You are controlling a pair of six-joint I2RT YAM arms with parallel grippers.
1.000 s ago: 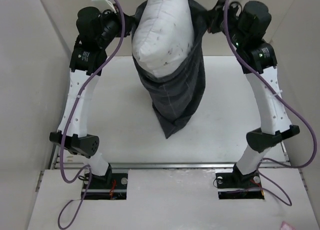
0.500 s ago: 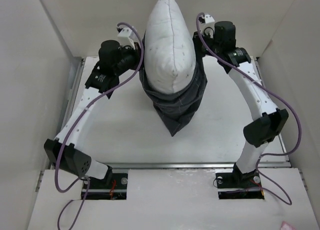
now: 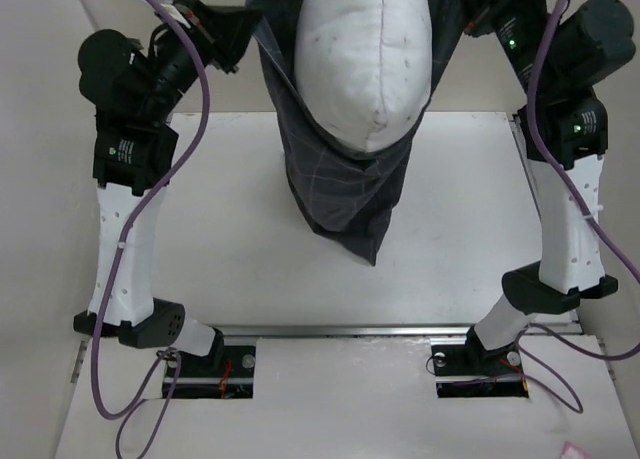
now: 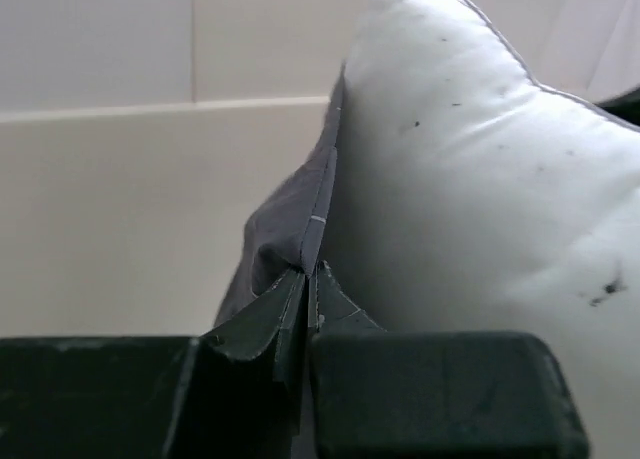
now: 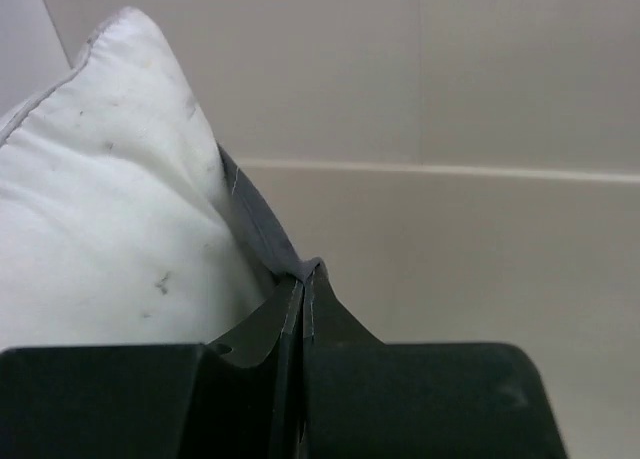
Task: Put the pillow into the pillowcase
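The off-white pillow [image 3: 365, 59] stands upright, its lower part inside the dark grid-patterned pillowcase [image 3: 345, 194], which hangs above the table with its bottom tip low. My left gripper [image 3: 243, 34] is shut on the pillowcase's left opening edge; the left wrist view shows the grey hem [image 4: 295, 224] pinched at the fingertips [image 4: 308, 274] beside the pillow [image 4: 480, 179]. My right gripper [image 3: 470, 14] is shut on the right opening edge; the right wrist view shows the hem [image 5: 262, 229] clamped at the fingertips [image 5: 305, 274] beside the pillow [image 5: 110, 199].
Both arms are raised high at the table's [image 3: 480, 229] far end. Beige walls [image 3: 50, 159] enclose the table on the left, right and back. The arm bases [image 3: 205, 364] sit at the near edge.
Both arms have lifted and spread apart from half a second ago, raising the pillowcase and pillow toward the camera. The pillowcase hangs longer below the pillow now.
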